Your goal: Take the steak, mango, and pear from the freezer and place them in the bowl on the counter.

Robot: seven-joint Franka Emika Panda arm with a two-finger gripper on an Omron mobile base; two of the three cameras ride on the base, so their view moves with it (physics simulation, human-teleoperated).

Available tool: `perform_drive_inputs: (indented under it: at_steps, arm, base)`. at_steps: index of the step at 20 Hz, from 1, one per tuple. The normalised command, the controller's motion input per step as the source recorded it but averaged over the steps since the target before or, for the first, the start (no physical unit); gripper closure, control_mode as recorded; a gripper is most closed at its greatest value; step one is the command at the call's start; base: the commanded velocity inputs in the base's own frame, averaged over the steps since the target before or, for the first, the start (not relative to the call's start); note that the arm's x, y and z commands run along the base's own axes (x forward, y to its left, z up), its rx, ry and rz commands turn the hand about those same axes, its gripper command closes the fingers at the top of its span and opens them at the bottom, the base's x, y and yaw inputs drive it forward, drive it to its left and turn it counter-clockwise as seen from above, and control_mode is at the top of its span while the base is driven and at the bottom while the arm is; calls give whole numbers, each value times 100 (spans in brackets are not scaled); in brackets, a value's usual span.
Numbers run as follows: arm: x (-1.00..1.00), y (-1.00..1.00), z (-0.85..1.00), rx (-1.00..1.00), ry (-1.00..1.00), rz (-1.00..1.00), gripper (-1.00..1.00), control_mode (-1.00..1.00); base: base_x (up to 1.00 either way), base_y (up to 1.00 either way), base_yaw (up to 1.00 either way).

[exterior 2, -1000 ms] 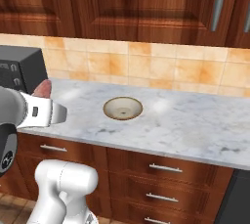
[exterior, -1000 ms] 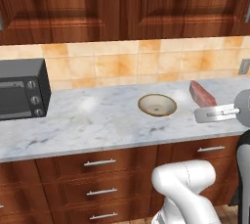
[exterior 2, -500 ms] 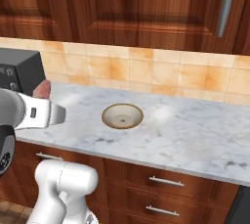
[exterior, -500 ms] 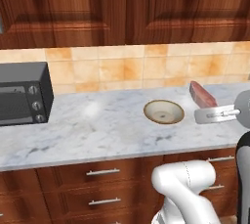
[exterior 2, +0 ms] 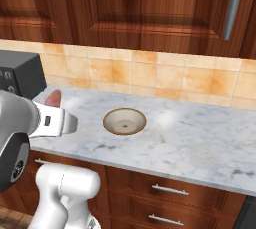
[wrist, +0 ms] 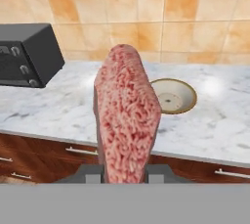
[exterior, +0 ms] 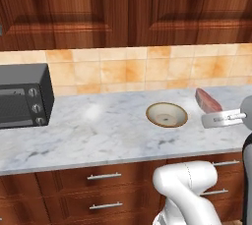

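Note:
My gripper [wrist: 124, 173] is shut on the steak [wrist: 126, 118], a pinkish-red slab with pale flecks that stands up between the fingers [wrist: 90, 172]. In the left base view the steak [exterior: 208, 99] juts from the gripper [exterior: 210, 113] over the counter [exterior: 98, 130], just right of the bowl [exterior: 167, 114]. From the right base view the steak [exterior 2: 52, 97] and gripper [exterior 2: 56, 108] hang left of the bowl [exterior 2: 124, 121]. The tan bowl [wrist: 173, 97] with its brown rim is empty and sits on the marble counter [wrist: 58, 105]. Mango, pear and freezer are out of view.
A black microwave [exterior: 22, 102] stands at the counter's left end, also in the hand view as the microwave [wrist: 27, 56]. Brown drawers [exterior: 103, 176] with metal handles run under the counter. A long grey rod handle [exterior 2: 233, 5] hangs on a wooden door at upper right.
Both base views have shifted a little, so the camera has moved closer to the counter. The steak stays gripped at the same place relative to the arm.

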Motion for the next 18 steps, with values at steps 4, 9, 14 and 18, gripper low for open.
perform_drive_inputs:
  at_steps: [4,9,14,18]
  arm:
    - [42,-42,-51,3,1,2,100,-100]
    - [82,-23,-58,0,7,1,100,-100]
    - [66,-25,-62,0,1,0,100,-100]
    - [53,-27,-45,0,4,0,100,-100]
  base:
    - [0,0,0]
    - [0,0,0]
    - [0,0,0]
    - [0,0,0]
